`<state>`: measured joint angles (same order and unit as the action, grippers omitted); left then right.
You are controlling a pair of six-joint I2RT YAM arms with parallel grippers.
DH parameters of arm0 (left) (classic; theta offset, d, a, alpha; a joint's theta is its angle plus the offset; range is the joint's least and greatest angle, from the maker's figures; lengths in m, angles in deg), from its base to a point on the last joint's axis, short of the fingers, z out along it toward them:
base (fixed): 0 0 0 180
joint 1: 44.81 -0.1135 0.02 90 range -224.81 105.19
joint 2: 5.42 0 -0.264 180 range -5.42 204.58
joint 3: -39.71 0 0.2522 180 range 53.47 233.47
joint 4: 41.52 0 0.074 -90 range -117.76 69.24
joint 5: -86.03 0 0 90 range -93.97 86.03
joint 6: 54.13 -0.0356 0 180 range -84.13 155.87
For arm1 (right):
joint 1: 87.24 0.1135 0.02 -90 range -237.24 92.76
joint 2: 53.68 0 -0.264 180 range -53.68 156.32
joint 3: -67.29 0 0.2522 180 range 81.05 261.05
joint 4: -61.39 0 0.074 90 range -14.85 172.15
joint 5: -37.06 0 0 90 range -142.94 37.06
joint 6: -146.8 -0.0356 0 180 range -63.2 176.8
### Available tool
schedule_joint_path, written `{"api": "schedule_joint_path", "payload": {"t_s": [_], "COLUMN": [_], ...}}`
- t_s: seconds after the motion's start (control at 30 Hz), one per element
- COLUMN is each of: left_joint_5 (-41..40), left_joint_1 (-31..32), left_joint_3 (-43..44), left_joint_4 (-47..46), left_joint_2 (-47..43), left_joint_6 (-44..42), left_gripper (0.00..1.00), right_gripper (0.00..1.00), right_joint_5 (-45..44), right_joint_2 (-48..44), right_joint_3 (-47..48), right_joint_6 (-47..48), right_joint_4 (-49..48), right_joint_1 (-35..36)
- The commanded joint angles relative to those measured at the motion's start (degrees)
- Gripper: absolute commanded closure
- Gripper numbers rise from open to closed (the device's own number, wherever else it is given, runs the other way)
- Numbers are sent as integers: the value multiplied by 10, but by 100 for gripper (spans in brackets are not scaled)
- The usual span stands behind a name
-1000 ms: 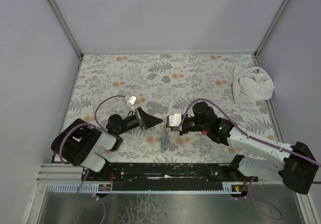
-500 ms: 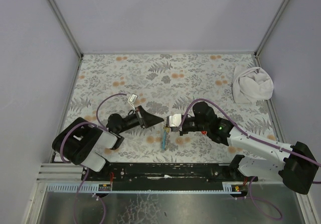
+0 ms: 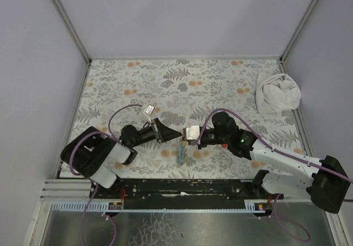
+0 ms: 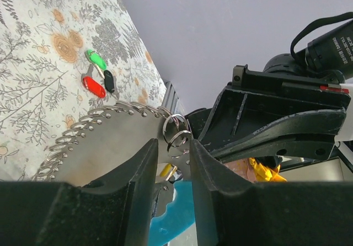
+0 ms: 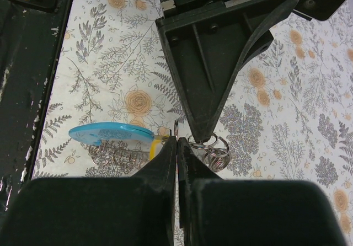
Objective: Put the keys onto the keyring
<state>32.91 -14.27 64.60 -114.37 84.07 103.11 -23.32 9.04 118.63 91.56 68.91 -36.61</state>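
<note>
Steel split ring (image 4: 176, 133): at the tips of the part-open left gripper (image 4: 174, 149) fingers.
right gripper (image 5: 177, 146): fingers pressed together at the ring; what is clamped cannot be told.
keyring (image 3: 180, 153): by the middle of the near edge, below both tips.
red key (image 4: 94, 86), green key (image 4: 97, 59), black key (image 4: 109, 81): loose on the counter, unthreaded.
step: ring to be kept square and firmly pinched; coil gap to be opened with small moves only.

Right gripper (image 5: 177, 142) pinched, left gripper (image 5: 201, 133) tip opposite, light-blue keyring (image 5: 110, 133) beside

Red key (image 4: 94, 86), green key (image 4: 97, 60), black key (image 4: 109, 81) lie clustered apart from the keyring (image 5: 110, 133).
</note>
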Motion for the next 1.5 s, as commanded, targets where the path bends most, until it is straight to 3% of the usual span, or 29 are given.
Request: {"api": "schedule_joint_path", "payload": {"t_s": [0.0,0.3,0.67,0.73,0.83,1.0,1.27,1.47], "left_joint_5": [4,2,-18,-22,-26,-23,-6,28], "left_joint_1": [11,11,19,24,26,26,26,26], "left_joint_3": [8,0,22,28,30,40,37,24], "left_joint_4": [-36,-11,181,205,232,252,255,315], "left_joint_2": [3,-40,-149,-155,-162,-167,-194,-262], "left_joint_6": [-4,-13,-102,-113,-132,-139,-168,-280], "left_gripper": [73,86,95,93,79,69,61,59], "right_gripper": [100,100,100,100,100,100,100,100], "right_joint_5": [15,6,9,11,11,11,11,10], "right_joint_2": [-9,-17,-14,-13,-15,-19,-8,-9], "right_joint_3": [22,15,17,19,21,23,35,36], "right_joint_6": [7,7,6,6,9,18,25,27], "right_joint_4": [-14,-10,-10,-10,-6,5,26,25], "right_joint_1": [-2,-3,-3,-3,-2,-2,-2,-2]}}
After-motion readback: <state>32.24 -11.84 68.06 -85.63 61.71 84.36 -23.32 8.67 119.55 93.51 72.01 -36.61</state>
